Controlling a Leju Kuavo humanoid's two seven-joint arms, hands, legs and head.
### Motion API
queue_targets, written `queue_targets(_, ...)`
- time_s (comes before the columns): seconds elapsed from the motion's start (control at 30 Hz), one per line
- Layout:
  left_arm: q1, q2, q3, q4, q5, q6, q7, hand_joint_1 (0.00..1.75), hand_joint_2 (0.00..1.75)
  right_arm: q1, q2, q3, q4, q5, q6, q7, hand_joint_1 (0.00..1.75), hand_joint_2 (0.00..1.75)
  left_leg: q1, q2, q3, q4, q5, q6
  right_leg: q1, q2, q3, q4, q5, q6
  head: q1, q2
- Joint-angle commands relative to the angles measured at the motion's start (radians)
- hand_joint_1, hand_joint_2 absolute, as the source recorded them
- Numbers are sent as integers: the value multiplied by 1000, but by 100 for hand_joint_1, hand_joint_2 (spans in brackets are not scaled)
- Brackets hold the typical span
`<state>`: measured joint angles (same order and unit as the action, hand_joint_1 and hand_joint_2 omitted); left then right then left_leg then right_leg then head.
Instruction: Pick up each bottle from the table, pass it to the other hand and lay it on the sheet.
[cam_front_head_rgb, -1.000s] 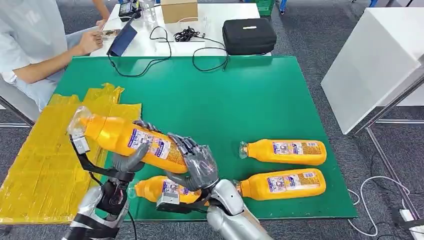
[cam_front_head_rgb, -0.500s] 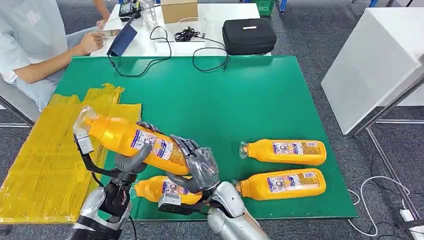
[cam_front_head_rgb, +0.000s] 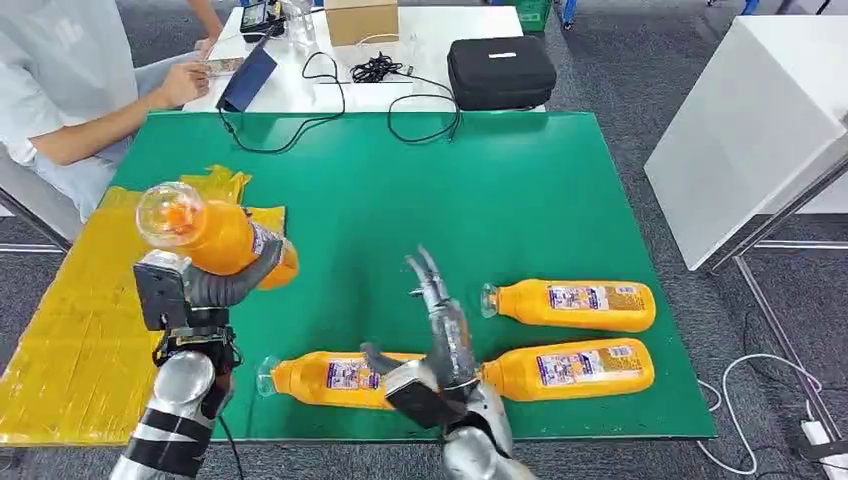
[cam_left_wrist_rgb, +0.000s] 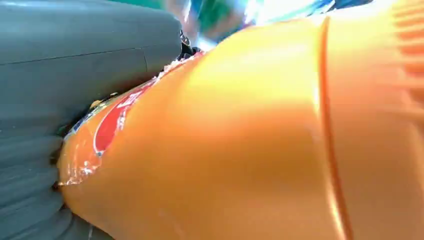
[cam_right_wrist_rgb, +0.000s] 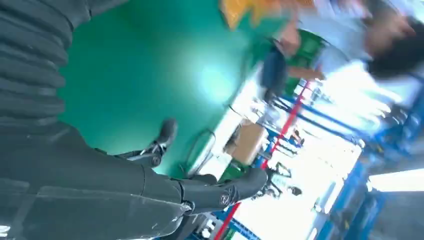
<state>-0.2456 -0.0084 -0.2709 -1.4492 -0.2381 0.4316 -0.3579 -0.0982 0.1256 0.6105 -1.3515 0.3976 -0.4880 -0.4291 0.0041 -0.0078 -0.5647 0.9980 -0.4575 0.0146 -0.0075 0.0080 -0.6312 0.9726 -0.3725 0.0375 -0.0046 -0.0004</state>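
Above green table (cam_front_head_rgb: 520, 200), left hand (cam_front_head_rgb: 215, 285) grips orange bottle (cam_front_head_rgb: 215, 240); right hand (cam_front_head_rgb: 440, 335) fingers spread, empty.

The held bottle (cam_front_head_rgb: 215, 236), orange with a clear cap and a printed label, is raised above the near left part of the green table, its cap end towards the camera, over the edge of the yellow sheet (cam_front_head_rgb: 70, 320). Three more orange bottles lie on their sides on the table: the near-left bottle (cam_front_head_rgb: 335, 378), the near-right bottle (cam_front_head_rgb: 570, 368) and the far-right bottle (cam_front_head_rgb: 570, 304), caps pointing left. The sheet is crinkled and lies flat along the table's left side.
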Motion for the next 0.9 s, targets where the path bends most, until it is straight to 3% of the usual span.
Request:
queue_targets(0.03, -130, 89, 50, 39, -665, 119, 166, 175, 175, 160, -92, -250, -440, -69, 125, -10, 0, 175, 1, -3, 4, 2, -3, 0, 1, -5, 6, 2, -4, -1, 0, 0)
queue_targets(0.17, -199, 129, 42, 86, -852, 120, 239, 175, 175, 161, -104, -302, -467, -181, 187, -16, 0, 175, 0, -2, 4, 1, -2, -1, 0, -4, 5, 1, -3, -1, 0, 0)
queue_targets(0.3, -337, 216, 9, 237, -1180, 93, 358, 175, 175, 143, -108, -368, -468, -270, 250, -16, 0, 175, 0, -2, 0, 1, 0, -1, 1, -4, 1, 1, -1, -1, 0, 0)
queue_targets(0.47, -524, 275, -156, 547, -1333, 1, 435, 175, 175, 116, -108, -382, -436, -280, 282, -13, 0, 175, 1, -1, 4, 1, 0, -1, 1, -4, 4, 0, 1, -4, 0, 0)
queue_targets(0.9, -525, 271, -161, 565, -1333, 19, 440, 175, 175, 115, -105, -380, -432, -280, 281, -13, 0, 175, 1, 3, 4, 1, 0, -2, 1, 0, 4, 1, 1, -3, 0, 0)
